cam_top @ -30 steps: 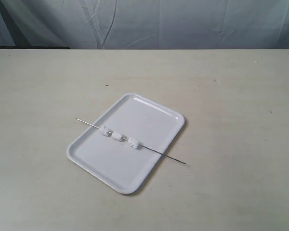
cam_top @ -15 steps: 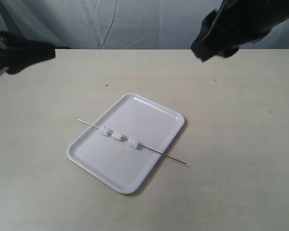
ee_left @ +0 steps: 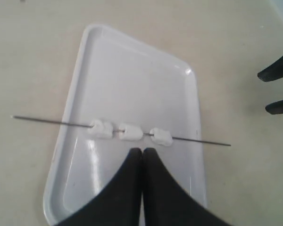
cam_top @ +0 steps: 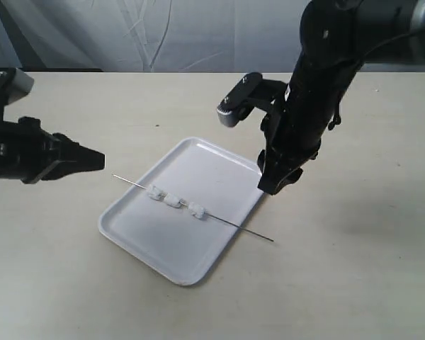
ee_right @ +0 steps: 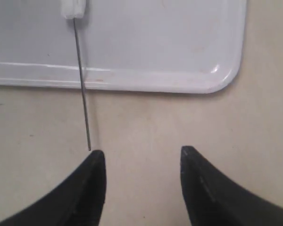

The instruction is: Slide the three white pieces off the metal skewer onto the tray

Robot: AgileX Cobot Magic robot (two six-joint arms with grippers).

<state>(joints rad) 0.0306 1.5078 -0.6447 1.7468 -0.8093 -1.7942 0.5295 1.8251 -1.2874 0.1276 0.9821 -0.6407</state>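
The white tray [cam_top: 214, 172] lies on the table with the thin metal skewer [cam_top: 241, 229] resting across its rims. The three white pieces [cam_top: 173, 200] are threaded close together on the rod over the tray. My left gripper [cam_top: 99, 161] hovers left of the skewer's left tip. In the left wrist view this gripper [ee_left: 142, 150] is shut and empty, pointing at the pieces [ee_left: 131, 132]. My right gripper [cam_top: 276, 184] hangs over the tray's right edge. It is open [ee_right: 141, 155], and both fingertips are still well above the skewer's free end [ee_right: 86, 122].
The beige table [cam_top: 354, 269] extends on all sides of the tray. A grey cloth backdrop [cam_top: 198, 35] hangs behind the table's far edge. The right gripper's two fingers [ee_left: 278, 70] show at the border of the left wrist view.
Both arms came into view and moved down toward the tray, the left from the left side, the right from the top right. The skewer and pieces have not moved.
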